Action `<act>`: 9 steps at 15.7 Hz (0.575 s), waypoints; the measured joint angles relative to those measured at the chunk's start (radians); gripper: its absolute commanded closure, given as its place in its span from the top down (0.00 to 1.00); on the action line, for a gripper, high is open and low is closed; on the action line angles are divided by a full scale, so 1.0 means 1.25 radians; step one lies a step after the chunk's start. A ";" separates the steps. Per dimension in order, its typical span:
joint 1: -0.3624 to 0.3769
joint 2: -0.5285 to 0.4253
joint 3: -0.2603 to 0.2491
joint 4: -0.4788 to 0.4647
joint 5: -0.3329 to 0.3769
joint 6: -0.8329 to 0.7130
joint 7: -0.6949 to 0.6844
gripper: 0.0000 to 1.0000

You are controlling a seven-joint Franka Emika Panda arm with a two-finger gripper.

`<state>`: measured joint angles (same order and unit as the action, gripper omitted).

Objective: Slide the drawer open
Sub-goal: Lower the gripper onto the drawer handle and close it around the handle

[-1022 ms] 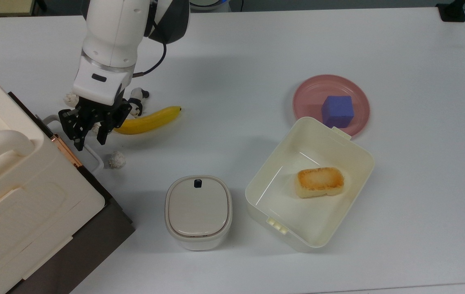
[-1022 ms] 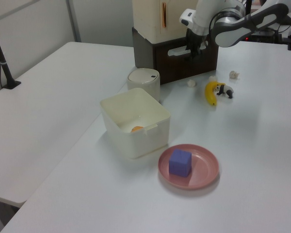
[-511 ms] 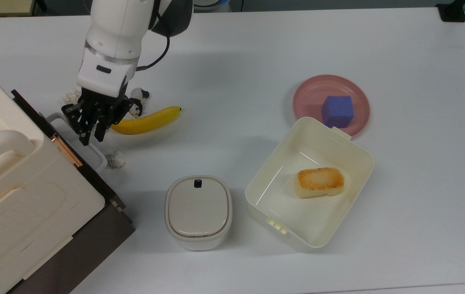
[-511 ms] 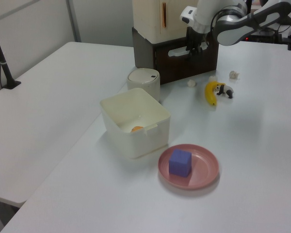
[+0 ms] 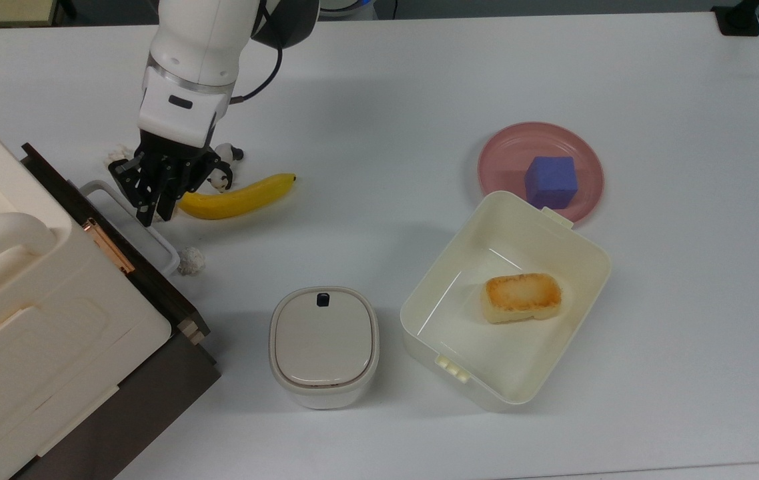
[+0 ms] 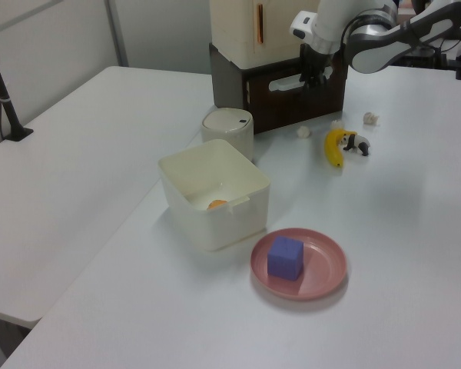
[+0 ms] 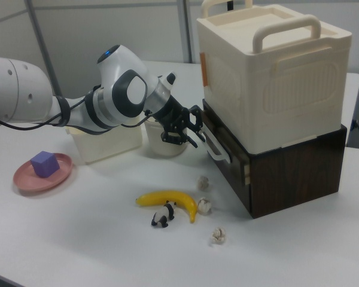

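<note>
the drawer (image 5: pixel 153 280) sits in a dark brown cabinet (image 7: pixel 287 173) at the top view's left edge, under a cream case (image 5: pixel 33 300) with a copper latch (image 5: pixel 107 245). you can see its dark front panel pulled a little way out of the cabinet, with light plywood joints showing at its corner in the top view and the right view. its white loop handle (image 5: pixel 127 215) faces the table.

your gripper (image 5: pixel 156 212) is at the handle, black fingers (image 7: pixel 188 136) drawn close together around the bar, so it looks clamped on the handle. in the left view the gripper (image 6: pixel 313 77) is right against the drawer front.

just beside the handle you have a small white crumpled ball (image 5: pixel 190 261) on the table (image 5: pixel 386 80), and a banana (image 5: pixel 236 198) with a toy panda (image 5: pixel 223 175) near its stem end. further to the top view's right stand a lidded cream container (image 5: pixel 323 347), an open cream box (image 5: pixel 586 253) holding a browned piece of bread (image 5: pixel 521 297), and a pink plate (image 5: pixel 499 160) with a blue cube (image 5: pixel 551 181) on it.
</note>
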<state>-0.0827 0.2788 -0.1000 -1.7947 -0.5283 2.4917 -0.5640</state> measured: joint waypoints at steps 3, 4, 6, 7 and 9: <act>0.000 0.000 0.000 0.000 0.000 0.000 0.006 0.26; 0.000 0.000 0.000 0.000 0.000 0.000 0.008 0.26; -0.002 0.000 0.000 0.001 0.000 0.001 0.015 0.26; -0.004 0.000 -0.001 0.004 0.000 0.002 0.017 0.26; -0.013 0.000 -0.004 0.007 0.000 0.003 0.018 0.26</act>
<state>-0.0987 0.2784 -0.1048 -1.7865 -0.5284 2.4951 -0.5420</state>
